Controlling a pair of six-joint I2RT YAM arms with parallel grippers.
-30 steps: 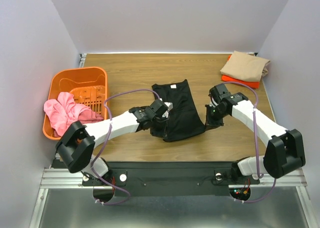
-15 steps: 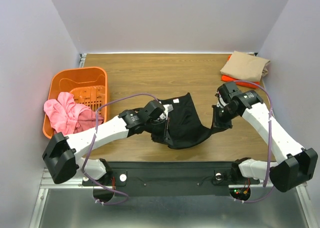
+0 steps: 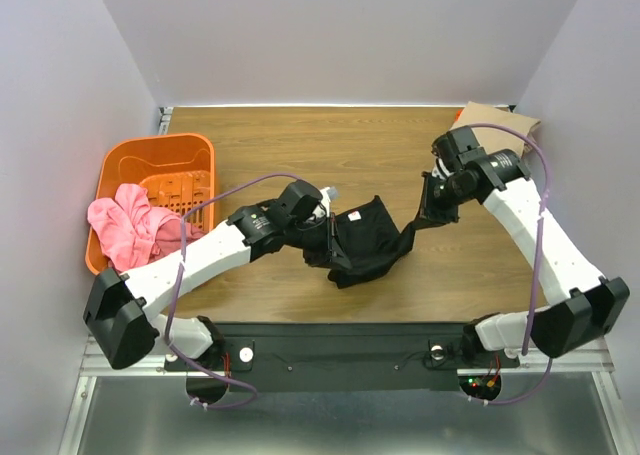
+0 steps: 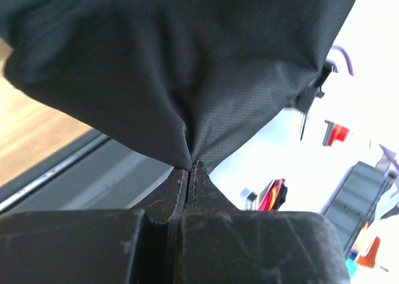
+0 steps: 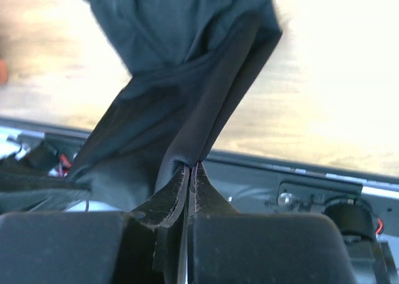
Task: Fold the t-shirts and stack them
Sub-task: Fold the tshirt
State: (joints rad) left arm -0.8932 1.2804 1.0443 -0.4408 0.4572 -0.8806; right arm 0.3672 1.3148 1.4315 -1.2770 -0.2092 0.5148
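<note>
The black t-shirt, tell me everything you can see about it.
The black t-shirt is soft, matte, fine-knit cloth, bunched and creased, with a small white tag showing. It hangs slung from two points: the shut left fingers pinch one edge, the shut right fingers a twisted fold at the other. Its middle sags over the wooden table; whether it rests there is unclear.

No legible text; white tag (image 3: 352,215) on black t-shirt (image 3: 372,245) seems too small.

tan t-shirt (image 3: 497,113) partly hidden behind right arm (image 3: 520,210), black t-shirt (image 4: 187,59) cropped in both wrist views
</note>
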